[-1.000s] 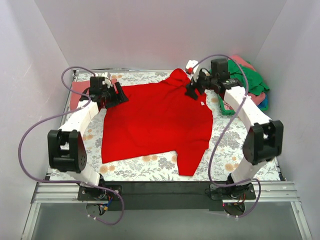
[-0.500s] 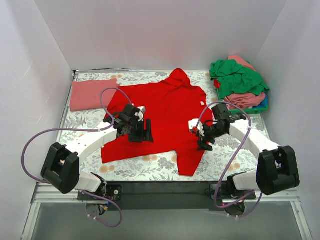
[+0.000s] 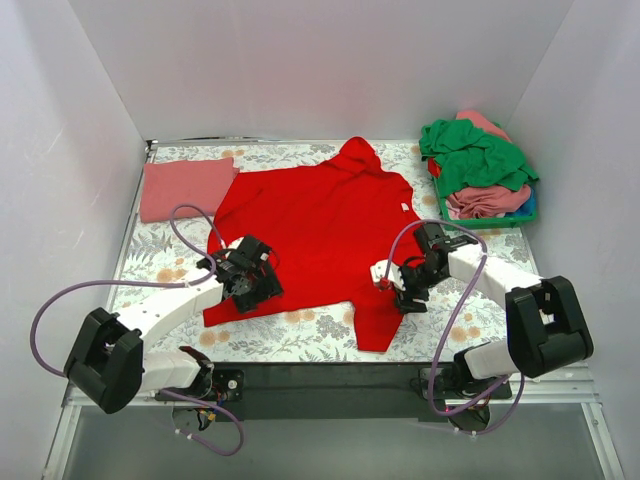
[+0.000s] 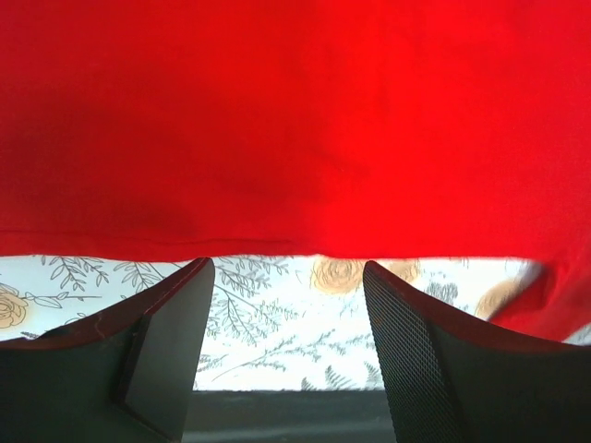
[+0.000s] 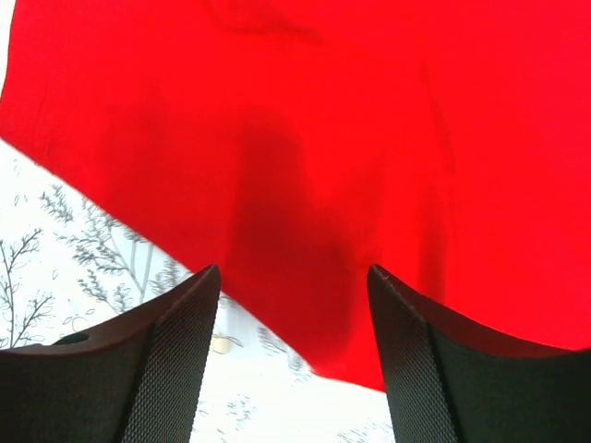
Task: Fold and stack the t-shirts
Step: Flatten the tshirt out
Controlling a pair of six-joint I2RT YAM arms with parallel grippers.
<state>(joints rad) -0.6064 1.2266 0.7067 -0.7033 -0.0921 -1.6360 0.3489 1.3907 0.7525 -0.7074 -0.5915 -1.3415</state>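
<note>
A bright red t-shirt (image 3: 315, 225) lies spread flat in the middle of the floral tablecloth (image 3: 290, 340). My left gripper (image 3: 257, 291) hovers low over its near left hem, open. In the left wrist view the red t-shirt's hem (image 4: 295, 120) runs just beyond my open left gripper (image 4: 288, 268), with bare cloth between the jaws. My right gripper (image 3: 399, 292) stands open at the shirt's near right side. In the right wrist view the red t-shirt's edge (image 5: 277, 111) lies between the open jaws of my right gripper (image 5: 294, 272). Neither gripper holds anything.
A folded salmon-pink t-shirt (image 3: 185, 187) lies at the back left. A heap of t-shirts sits at the back right, green (image 3: 480, 160) on top, pink (image 3: 485, 200) below, blue at the bottom. White walls close in three sides.
Both arms have swung from the red shirt's far shoulders down to its near hem. The shirt lies as before.
</note>
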